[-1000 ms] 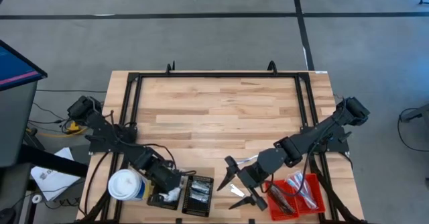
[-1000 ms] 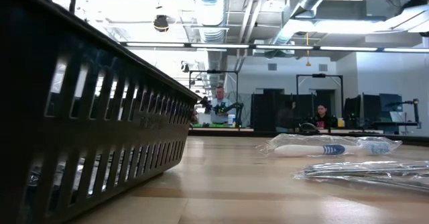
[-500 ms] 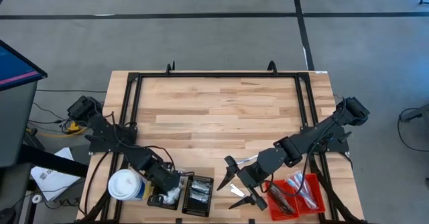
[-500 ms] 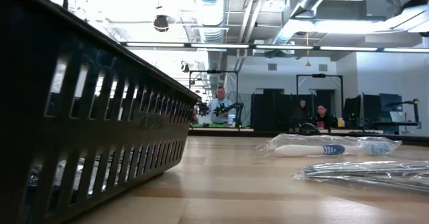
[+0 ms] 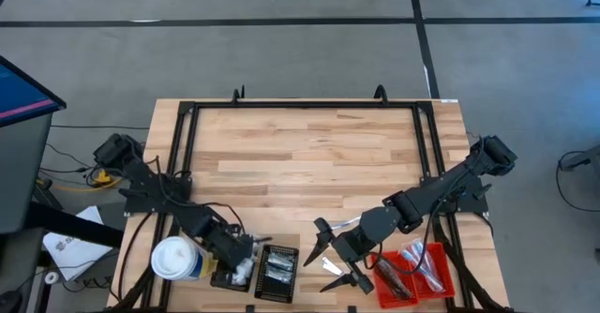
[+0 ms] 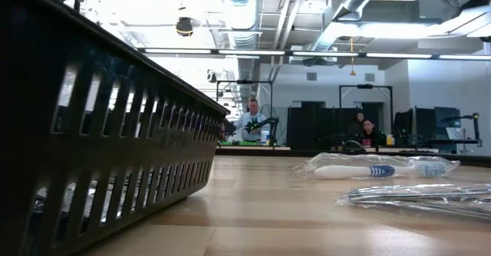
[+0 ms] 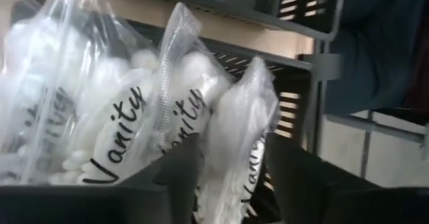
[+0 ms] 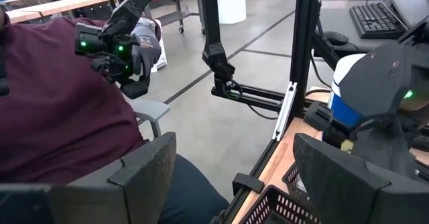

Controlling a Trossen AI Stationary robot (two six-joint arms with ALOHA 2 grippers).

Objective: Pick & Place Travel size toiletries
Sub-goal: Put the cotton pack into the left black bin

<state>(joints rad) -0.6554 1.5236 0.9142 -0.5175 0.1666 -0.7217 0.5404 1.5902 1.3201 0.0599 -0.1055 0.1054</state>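
Observation:
White puffy packets (image 7: 120,117) printed "Vanity" stand packed in a black ribbed tray (image 5: 223,279) at the table's near left. My left gripper (image 7: 231,177) points down into that tray, fingers apart, with one packet (image 7: 238,127) upright between them. In the high view the left gripper (image 5: 242,257) sits over the tray. A second black tray (image 5: 277,274) holds silvery sachets. My right gripper (image 5: 335,260) hangs open above the table near the red tray (image 5: 441,253), nothing between its fingers (image 8: 144,174). Wrapped sticks (image 6: 368,169) lie flat on the wood. My left gripper's fingers (image 7: 171,174) stand on either side of one white packet's upper part (image 7: 234,150), coming from above and slanting down. Whether they touch it I cannot tell. The packet leans among the other packets in the tray.
A large white-topped canister (image 5: 173,259) stands just left of the left gripper. The red tray holds red and dark items (image 5: 412,261). A black frame (image 5: 305,105) borders the bare wood on the far half. People sit in the room beyond the table.
My left gripper has sunk a little toward the black tray and has opened; the white packet now stands loose between its fingers among the others.

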